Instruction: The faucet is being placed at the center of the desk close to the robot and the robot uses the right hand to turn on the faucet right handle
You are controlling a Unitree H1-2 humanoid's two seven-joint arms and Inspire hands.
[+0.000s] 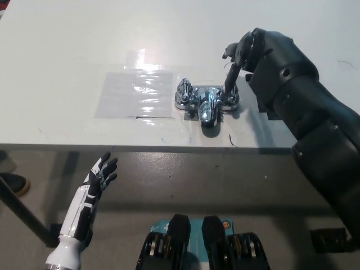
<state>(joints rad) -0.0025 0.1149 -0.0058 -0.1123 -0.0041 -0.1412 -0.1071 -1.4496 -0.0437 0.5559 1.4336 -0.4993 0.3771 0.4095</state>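
My R hand [241, 52] above faucet [206, 102], near front edge of desk [67, 45]. Fingers apart, one pointing down, tip touching right handle [229, 97]. L hand [100, 175] off desk, lower left, fingers spread, holding nothing. Clear sheet [135, 93] just left of faucet.

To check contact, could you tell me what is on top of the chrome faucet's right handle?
A finger of the black right robot hand points down onto the right handle of the shiny chrome faucet. It covers the handle's top, so contact itself cannot be seen.
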